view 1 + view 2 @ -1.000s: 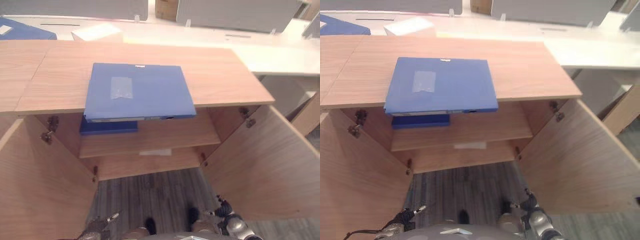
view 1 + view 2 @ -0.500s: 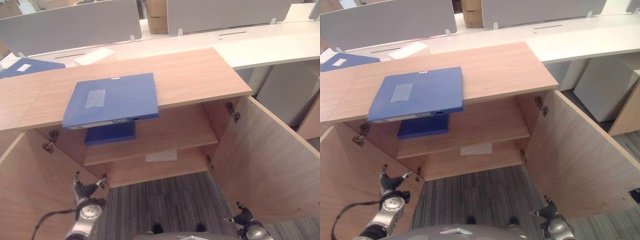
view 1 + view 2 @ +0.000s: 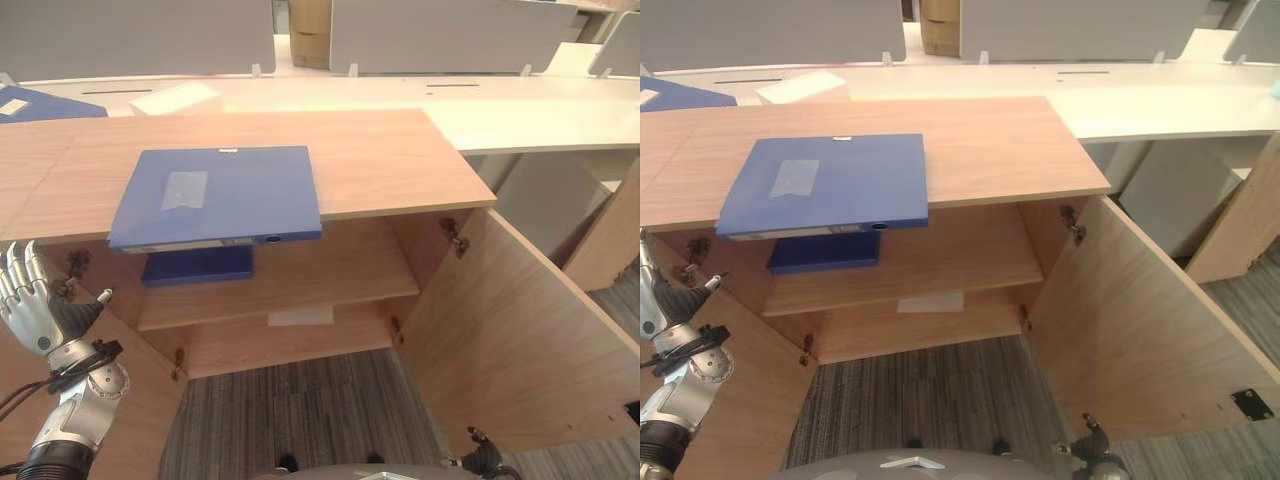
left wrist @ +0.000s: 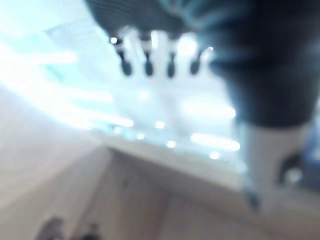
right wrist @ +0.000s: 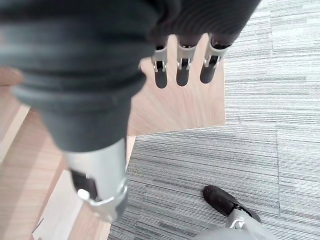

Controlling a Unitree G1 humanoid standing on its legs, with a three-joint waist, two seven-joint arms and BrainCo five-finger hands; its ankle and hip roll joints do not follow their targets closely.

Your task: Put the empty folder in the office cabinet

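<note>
Blue and flat, the folder (image 3: 215,195) lies on the cabinet top (image 3: 400,160), its spine edge overhanging the front lip above the open cabinet. Both doors stand open. A second blue folder (image 3: 197,265) lies on the upper shelf (image 3: 330,270); the space beside it is free.

The left hand (image 3: 28,295) is raised beside the left door (image 3: 130,420), fingers straight and spread, holding nothing. The right hand (image 5: 182,62) hangs low near the right door (image 3: 520,350), fingers relaxed and empty.

Handling, as judged: an empty box folder is light and rigid, with a smooth plastic cover likely to slip under fingertips. The overhanging edge offers the best hold, thumb above and fingers below. Keep it level so the cover does not swing open.
</note>
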